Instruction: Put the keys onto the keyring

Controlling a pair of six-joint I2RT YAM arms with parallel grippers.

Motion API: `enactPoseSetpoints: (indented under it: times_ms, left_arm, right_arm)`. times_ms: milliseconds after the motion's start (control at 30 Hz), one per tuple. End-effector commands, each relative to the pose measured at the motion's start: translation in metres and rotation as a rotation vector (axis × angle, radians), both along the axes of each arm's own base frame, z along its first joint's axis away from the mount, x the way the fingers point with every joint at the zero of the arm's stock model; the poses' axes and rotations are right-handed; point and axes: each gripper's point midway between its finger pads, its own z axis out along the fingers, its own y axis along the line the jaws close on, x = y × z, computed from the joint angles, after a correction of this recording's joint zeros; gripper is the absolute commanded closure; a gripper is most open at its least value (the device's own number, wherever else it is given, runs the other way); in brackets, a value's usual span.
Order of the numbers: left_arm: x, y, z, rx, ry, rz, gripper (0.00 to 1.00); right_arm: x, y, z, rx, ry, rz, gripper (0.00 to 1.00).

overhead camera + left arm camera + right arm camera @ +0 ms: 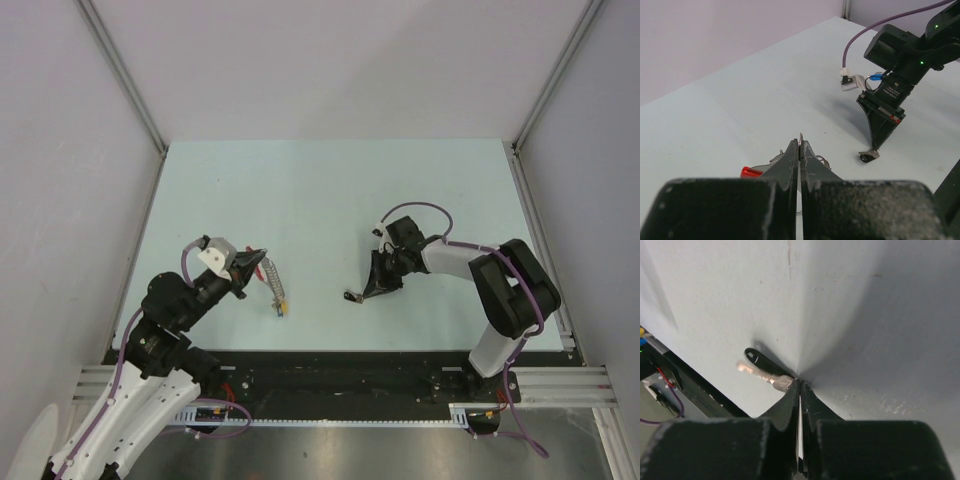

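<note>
My left gripper (252, 264) is shut on the keyring (272, 282), a grey metal ring held edge-on well above the table. Small yellow and blue tags (282, 307) hang at its lower end. In the left wrist view the ring's thin metal edge (801, 138) sticks out between the shut jaws, and its red section (751, 172) shows to the left. My right gripper (372, 288) is shut on a silver key (765, 376) with a black tag (756, 357), tip down at the table. This key (352, 296) points left. It also shows in the left wrist view (868, 156).
The pale table (330, 190) is walled by white panels at the left, back and right. A black rail (340, 375) runs along the near edge. A purple cable (415, 208) loops over the right wrist. More than a hand's length separates the two grippers.
</note>
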Motion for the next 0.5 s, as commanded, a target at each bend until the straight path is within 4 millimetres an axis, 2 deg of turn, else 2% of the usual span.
enactPoseSetpoints:
  times_ms: [0, 100, 133, 167, 233, 267, 300, 333, 367, 400, 433, 467]
  left_arm:
    - [-0.001, -0.001, 0.016, -0.038, -0.039, -0.009, 0.99]
    - [-0.001, -0.002, 0.015, -0.037, -0.038, -0.014, 1.00]
    - [0.000, -0.002, 0.015, -0.039, -0.036, -0.011, 1.00]
    - [-0.001, -0.002, 0.015, -0.040, -0.037, -0.012, 1.00]
    - [-0.001, -0.002, 0.016, -0.042, -0.038, -0.012, 1.00]
    - [-0.001, -0.001, 0.016, -0.043, -0.039, -0.006, 1.00]
    - [-0.001, -0.001, 0.016, -0.044, -0.042, -0.008, 1.00]
    - [-0.002, 0.000, 0.017, -0.046, -0.046, -0.005, 1.00]
    - [-0.001, 0.001, 0.018, -0.051, -0.048, 0.001, 0.99]
    - [-0.001, 0.002, 0.018, -0.052, -0.049, 0.006, 1.00]
    - [-0.001, 0.002, 0.017, -0.053, -0.048, 0.009, 1.00]
    - [-0.001, 0.003, 0.018, -0.055, -0.053, 0.012, 1.00]
  right_arm:
    - [0.018, 0.002, 0.019, 0.000, -0.114, 0.001, 1.00]
    - [0.021, 0.006, 0.034, -0.018, -0.221, 0.029, 1.00]
    - [0.024, 0.010, 0.049, -0.013, -0.286, 0.039, 1.00]
    - [0.028, 0.009, 0.051, -0.056, -0.345, 0.034, 1.00]
    - [0.022, 0.024, 0.066, -0.076, -0.487, 0.095, 1.00]
    - [0.035, 0.026, 0.074, -0.111, -0.602, 0.063, 1.00]
    - [0.037, 0.030, 0.079, -0.117, -0.669, 0.068, 1.00]
    - [0.023, 0.033, 0.066, -0.126, -0.691, 0.098, 1.00]
    - [0.038, 0.040, 0.086, -0.081, -0.807, 0.033, 1.00]
    - [0.034, 0.044, 0.086, -0.053, -0.832, 0.033, 1.00]
    - [0.021, 0.047, 0.077, -0.034, -0.849, 0.061, 1.00]
    - [0.024, 0.055, 0.091, 0.006, -0.937, 0.035, 1.00]
